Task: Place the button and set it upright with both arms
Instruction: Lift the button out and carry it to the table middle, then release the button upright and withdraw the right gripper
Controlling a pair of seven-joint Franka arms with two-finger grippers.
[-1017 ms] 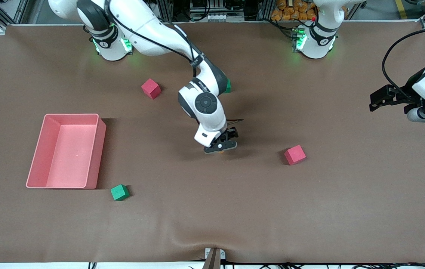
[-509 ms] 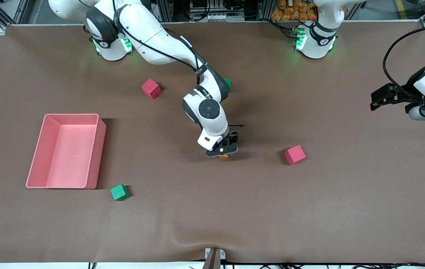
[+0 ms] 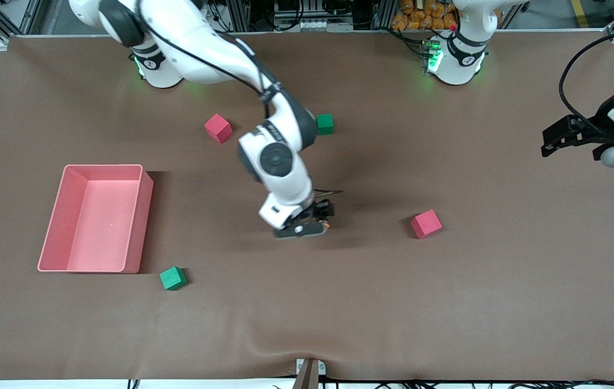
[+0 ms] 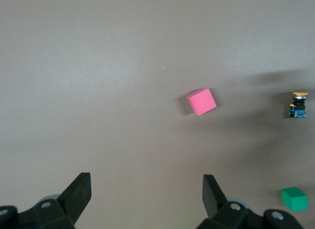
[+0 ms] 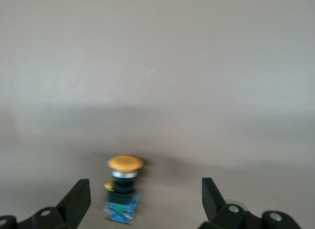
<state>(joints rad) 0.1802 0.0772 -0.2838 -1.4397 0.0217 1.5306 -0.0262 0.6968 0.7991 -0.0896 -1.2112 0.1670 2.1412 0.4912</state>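
A: Button [image 5: 124, 188] position?
B: On its side on bench [image 3: 447, 302], mid-bench, under right end effector [image 5: 145, 199], which is released.
A: Left end effector [image 4: 145, 197]?
B: Released, waiting over bench's left-arm end.

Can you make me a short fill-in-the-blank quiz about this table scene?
1. The button with the ____ cap lies on its side.
2. The right gripper is ____, its fingers apart from the button.
3. The tray is ____ in colour.
4. The left gripper waits toward the ____ arm's end of the table.

Missing words: orange; open; pink; left
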